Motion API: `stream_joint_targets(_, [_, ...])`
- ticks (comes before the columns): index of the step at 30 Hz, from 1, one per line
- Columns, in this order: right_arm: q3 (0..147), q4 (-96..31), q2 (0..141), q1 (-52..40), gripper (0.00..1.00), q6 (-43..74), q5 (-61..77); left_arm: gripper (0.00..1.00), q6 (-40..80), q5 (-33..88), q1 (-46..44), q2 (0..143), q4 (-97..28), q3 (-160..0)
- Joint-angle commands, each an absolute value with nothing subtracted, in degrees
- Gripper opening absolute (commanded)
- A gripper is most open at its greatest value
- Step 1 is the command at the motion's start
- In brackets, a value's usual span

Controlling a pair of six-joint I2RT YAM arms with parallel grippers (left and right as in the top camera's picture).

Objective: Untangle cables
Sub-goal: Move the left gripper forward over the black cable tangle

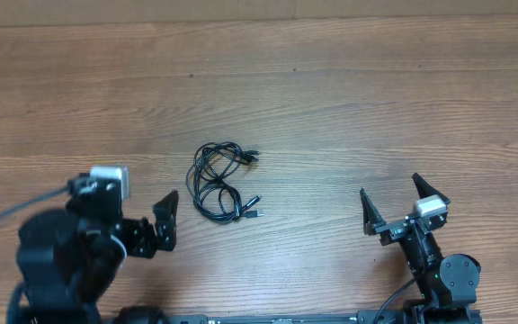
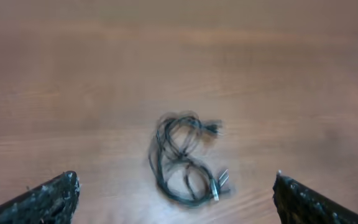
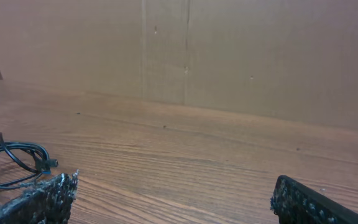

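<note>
A tangled bundle of thin black cables (image 1: 221,183) with small metal plugs lies in loose loops on the wooden table, near the middle. It shows blurred in the left wrist view (image 2: 183,158) and at the left edge of the right wrist view (image 3: 11,163). My left gripper (image 1: 166,219) is open and empty, just left of the bundle, apart from it; its fingertips frame the left wrist view (image 2: 176,193). My right gripper (image 1: 390,200) is open and empty, well to the right of the cables, over bare wood (image 3: 173,193).
The wooden table (image 1: 349,99) spreads around the bundle. A brown cardboard wall (image 3: 229,50) stands along the table's far edge.
</note>
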State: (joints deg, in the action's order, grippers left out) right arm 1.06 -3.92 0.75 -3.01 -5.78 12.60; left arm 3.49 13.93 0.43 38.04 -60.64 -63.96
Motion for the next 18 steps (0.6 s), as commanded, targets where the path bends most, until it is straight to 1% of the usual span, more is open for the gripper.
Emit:
stream_joint_targets(1, [0.47, -3.7, 0.45, -2.87, 1.0, -5.37, 12.03, 1.0, -0.27, 16.58, 0.71, 45.95, -67.0, -71.75])
stream_joint_targets(7, [0.47, -3.7, 0.45, -2.87, 1.0, -5.37, 12.03, 1.0, -3.99, 16.56, 0.69, 57.32, -77.78, -78.72])
stream_joint_targets(10, [0.47, -3.7, 0.45, -2.87, 1.0, -5.37, 12.03, 1.0, -3.95, 16.56, 0.69, 61.04, -79.77, -78.85])
stream_joint_targets(18, [0.47, -3.7, 0.45, -2.87, 1.0, -5.37, 12.03, 1.0, -3.84, 16.58, 0.69, 65.8, -80.34, -78.83])
